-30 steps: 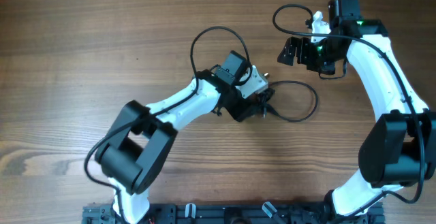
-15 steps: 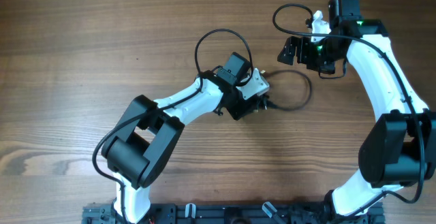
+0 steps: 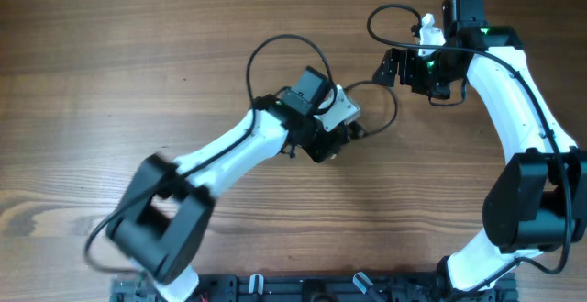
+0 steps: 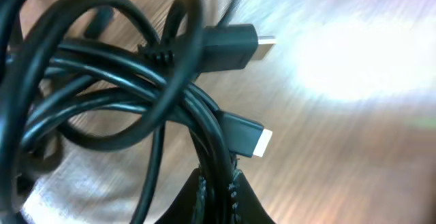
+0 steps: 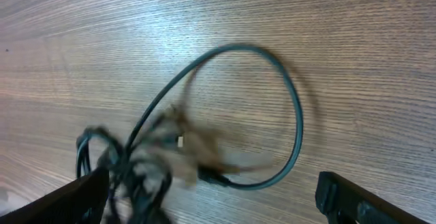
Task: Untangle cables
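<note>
while the overhead view is showing both arms over the wooden table (image 3: 110,63), the left gripper (image 3: 341,137) is sitting near the middle with its claw pressed together on the cables (image 3: 395,109). one thin loop is curving out from it toward the right gripper (image 3: 387,66), which is hanging just beside that loop with its claw spread and nothing in it.

from the left wrist, the bundle is filling the left half of the frame (several black cords crossing over one another). the fingertips (image 4: 248,207) are pinching a few strands at the bottom edge, and two plugs (image 4: 235,43) are sticking out of the tangle, metal tips showing.

from the right wrist, the fingers (image 5: 351,198) are standing wide apart at the lower corners. a single loop is lying flat on the wood beyond them, and the tangled part is showing only as a blur at lower left.
</note>
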{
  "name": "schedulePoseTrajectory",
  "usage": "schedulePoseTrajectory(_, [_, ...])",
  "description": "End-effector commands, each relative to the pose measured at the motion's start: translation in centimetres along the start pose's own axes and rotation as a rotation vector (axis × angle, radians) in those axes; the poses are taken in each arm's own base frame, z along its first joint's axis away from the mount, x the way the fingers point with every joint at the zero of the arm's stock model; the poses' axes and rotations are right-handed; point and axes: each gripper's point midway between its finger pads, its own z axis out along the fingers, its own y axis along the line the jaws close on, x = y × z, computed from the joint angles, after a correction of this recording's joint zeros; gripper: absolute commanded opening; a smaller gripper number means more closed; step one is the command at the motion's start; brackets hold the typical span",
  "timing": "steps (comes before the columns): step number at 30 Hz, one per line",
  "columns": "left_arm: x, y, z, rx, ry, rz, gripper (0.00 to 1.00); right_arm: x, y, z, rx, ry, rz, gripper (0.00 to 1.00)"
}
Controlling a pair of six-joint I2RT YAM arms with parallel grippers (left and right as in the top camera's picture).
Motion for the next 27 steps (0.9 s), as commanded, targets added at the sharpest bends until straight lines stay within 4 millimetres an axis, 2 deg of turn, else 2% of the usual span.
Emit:
schedulePoseTrajectory(1, [-2.8, -5.3, -5.4, 0.237, -0.144, -0.01, 0.09, -0.4, 0.6, 0.2, -0.027, 0.0, -0.028, 1.0])
schedulePoseTrajectory(4, [-3.4, -6.9, -8.2, 0.413, -0.189, -0.109, 0.04, -0.2, 1.7, 0.1, -0.09, 0.008, -0.044, 1.0])
schedulePoseTrajectory(8, [-4.1, -6.8, -11.1, 0.593, -0.245, -0.195, 0.04, 0.1, 3.3, -0.1, -0.189, 0.021, -0.076, 1.0])
schedulePoseTrajectory(10, [-4.6, -7.0, -13.6, 0.73, -0.306, -0.196, 0.04, 0.0, 3.5, -0.2, -0.2, 0.019, -0.077, 1.0])
schedulePoseTrajectory(11, [-4.9, -7.0, -15.4, 0.821, -0.351, -0.185, 0.04, 0.0, 3.5, -0.2, -0.201, 0.017, -0.078, 1.0])
schedulePoseTrajectory(14, [-5.2, -6.6, -19.1, 0.97, -0.443, -0.144, 0.04, -0.1, 3.5, -0.2, -0.201, 0.014, -0.08, 1.0])
schedulePoseTrajectory(17, [-5.2, -4.6, -20.0, 0.957, -0.47, -0.197, 0.04, 0.1, 4.2, -0.3, -0.244, 0.017, -0.132, 1.0])
schedulePoseTrajectory(21, [-5.1, -3.4, -20.5, 0.935, -0.496, -0.215, 0.04, 0.2, 4.5, -0.4, -0.264, 0.017, -0.138, 1.0])
schedulePoseTrajectory(24, [-5.2, -3.1, -20.1, 0.906, -0.495, -0.218, 0.04, 0.5, 6.3, -1.0, -0.372, 0.011, -0.222, 1.0])
schedulePoseTrajectory(27, [-5.2, -2.0, -18.9, 0.814, -0.485, -0.243, 0.04, 0.5, 6.6, -1.1, -0.393, 0.011, -0.23, 0.99])
